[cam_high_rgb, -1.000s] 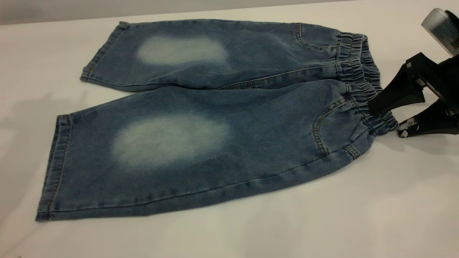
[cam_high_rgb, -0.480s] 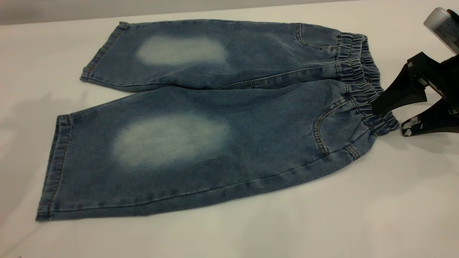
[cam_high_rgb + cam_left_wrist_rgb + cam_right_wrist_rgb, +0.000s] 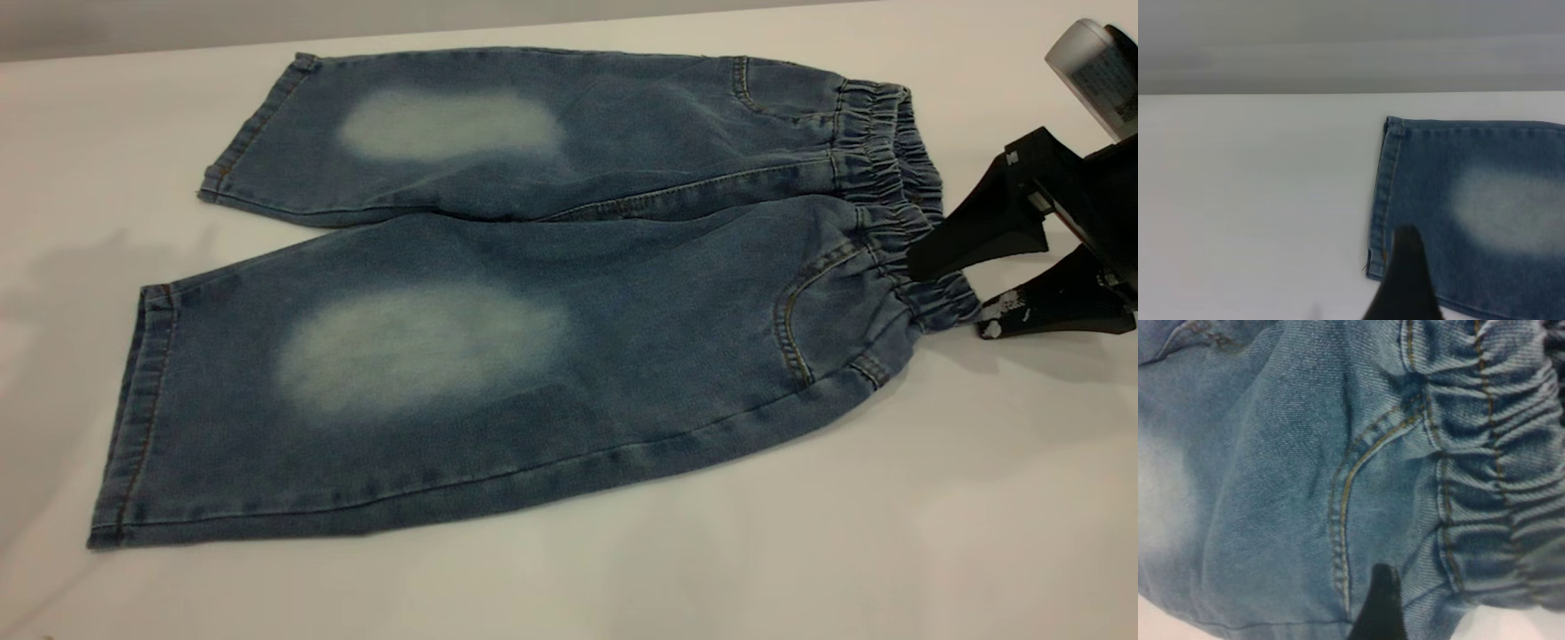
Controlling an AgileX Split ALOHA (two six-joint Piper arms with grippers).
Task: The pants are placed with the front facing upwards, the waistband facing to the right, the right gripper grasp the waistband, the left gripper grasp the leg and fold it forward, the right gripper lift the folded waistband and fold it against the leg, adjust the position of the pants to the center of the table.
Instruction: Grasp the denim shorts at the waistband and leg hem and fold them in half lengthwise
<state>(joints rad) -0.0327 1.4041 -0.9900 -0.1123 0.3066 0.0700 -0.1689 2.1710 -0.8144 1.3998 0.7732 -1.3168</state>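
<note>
The denim pants (image 3: 498,293) are lying flat on the table (image 3: 889,533). Their soft, bunching waistband (image 3: 898,213) is being straddled by the right gripper (image 3: 947,289), spread wide, nothing held; gathered elastic should be pinched.

A blue denim pants leg (image 3: 1471,213) is lying on the white table (image 3: 1251,200), its stitched hem (image 3: 1386,193) facing frame-left; one dark gripper finger (image 3: 1405,283) is overlapping it at bottom centre.

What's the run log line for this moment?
blue denim pants: flat, front up, unfolded | gathered waistband: right end | right claw: open, straddling waistband | left claw: open, high above table
</note>
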